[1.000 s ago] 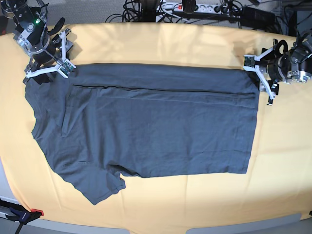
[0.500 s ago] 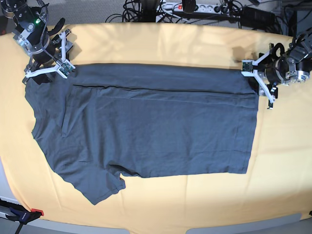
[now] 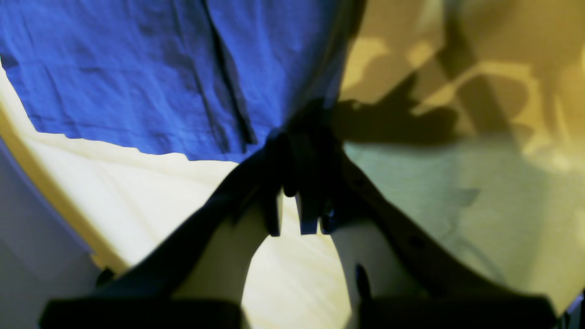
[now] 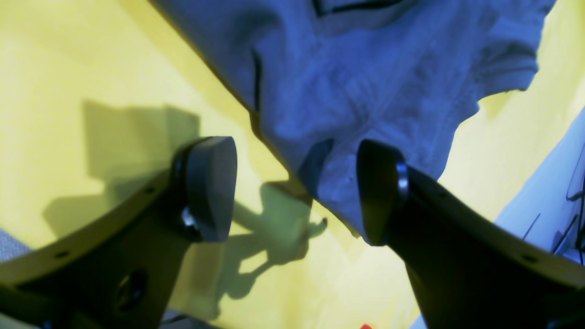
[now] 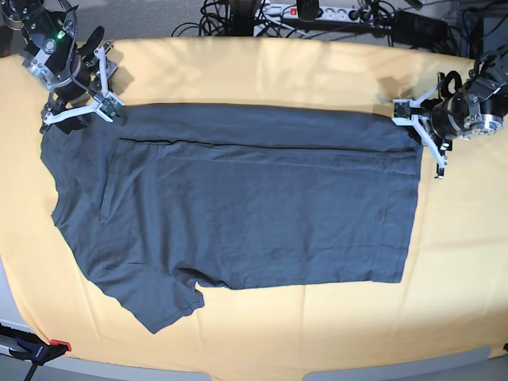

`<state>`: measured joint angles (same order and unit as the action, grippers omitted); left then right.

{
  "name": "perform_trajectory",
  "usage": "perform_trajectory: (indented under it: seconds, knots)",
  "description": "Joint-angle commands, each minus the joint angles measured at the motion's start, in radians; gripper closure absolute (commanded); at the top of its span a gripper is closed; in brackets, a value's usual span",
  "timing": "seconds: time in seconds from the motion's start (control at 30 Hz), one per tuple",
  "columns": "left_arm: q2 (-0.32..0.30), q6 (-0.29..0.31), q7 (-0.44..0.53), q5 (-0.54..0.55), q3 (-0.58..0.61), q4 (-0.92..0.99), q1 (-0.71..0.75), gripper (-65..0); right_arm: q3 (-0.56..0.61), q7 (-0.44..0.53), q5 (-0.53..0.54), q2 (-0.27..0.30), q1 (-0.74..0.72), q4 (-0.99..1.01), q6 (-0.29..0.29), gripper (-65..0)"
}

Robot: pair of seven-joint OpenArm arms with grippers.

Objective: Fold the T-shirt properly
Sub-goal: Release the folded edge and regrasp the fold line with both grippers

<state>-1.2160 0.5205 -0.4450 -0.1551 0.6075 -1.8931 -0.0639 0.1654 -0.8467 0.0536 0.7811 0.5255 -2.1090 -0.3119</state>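
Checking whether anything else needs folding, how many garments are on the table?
1: the T-shirt, spread across the table beneath both arms. Any garment tucked underneath would be hidden.

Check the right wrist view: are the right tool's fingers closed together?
No, the fingers of the right tool stand wide apart, with part of the T-shirt visible between them.

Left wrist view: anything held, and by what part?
Yes: left gripper grips the T-shirt by the corner at one end of its folded edge.
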Motion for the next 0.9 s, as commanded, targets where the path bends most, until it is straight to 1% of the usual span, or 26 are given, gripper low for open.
perform_trajectory:
  seconds: [0.0,0.03,0.07,0.1,0.17,0.23,0.33,0.47,0.57,0.63,0.73,0.77,0.8,0.87]
  knots:
    - [-0.025,-0.008,0.000,-0.002,-0.013,-0.008,-0.011,-6.1,-0.009,0.008,-0.026,0.017,-0.005,0.013,0.001,-41.8]
    - [-0.025,-0.009,0.000,-0.002,-0.013,-0.008,-0.012,-5.6,-0.009,0.016,-0.051,0.017,-0.005,0.038,0.002,-41.8]
    - [-0.025,-0.009,0.000,-0.005,-0.013,-0.008,-0.012,-3.5,-0.009,0.024,-0.082,0.018,-0.005,0.063,0.009,-41.8]
    - [-0.025,-0.009,0.000,-0.010,-0.013,-0.008,-0.012,0.0,-0.009,0.024,-0.116,0.018,-0.005,0.082,0.033,-41.8]
    - [-0.025,-0.009,0.000,-0.013,-0.013,-0.008,-0.012,0.0,-0.010,0.023,-0.185,0.024,-0.005,0.102,0.065,-41.8]
    - [-0.025,-0.009,0.001,-0.013,-0.013,-0.008,-0.012,0.0,-0.010,0.023,-0.213,0.049,-0.005,0.105,0.089,-41.8]
    - [-0.026,-0.009,0.000,-0.013,-0.013,-0.008,-0.011,0.0,-0.010,0.023,-0.207,0.095,-0.005,0.111,0.091,-41.8]
    - [-0.026,-0.009,-0.004,-0.013,-0.013,-0.008,-0.011,0.0,-0.009,0.034,-0.208,0.132,-0.005,0.168,0.092,-41.7]
    - [-0.025,-0.009,-0.003,-0.013,-0.013,-0.008,-0.014,0.0,-0.009,0.085,-0.207,0.136,-0.005,0.210,0.099,-41.7]
    - [-0.025,-0.009,0.000,-0.013,-0.013,-0.009,-0.017,0.0,-0.009,0.121,-0.182,0.134,-0.005,0.222,0.095,-41.6]
    - [-0.026,-0.009,0.000,-0.013,-0.013,-0.014,-0.017,0.0,-0.009,0.147,-0.178,0.131,-0.005,0.227,0.084,-41.5]
    - [-0.026,-0.009,0.000,-0.013,-0.013,-0.014,-0.017,0.0,-0.009,0.148,-0.180,0.131,-0.005,0.227,0.084,-40.5]
    - [-0.026,-0.009,0.000,-0.013,-0.013,-0.014,-0.017,0.0,-0.009,0.148,-0.182,0.131,-0.005,0.227,0.087,-37.3]
    - [-0.026,-0.009,0.000,-0.013,-0.013,-0.014,-0.017,0.0,-0.009,0.157,-0.182,0.131,-0.005,0.227,0.100,-27.8]
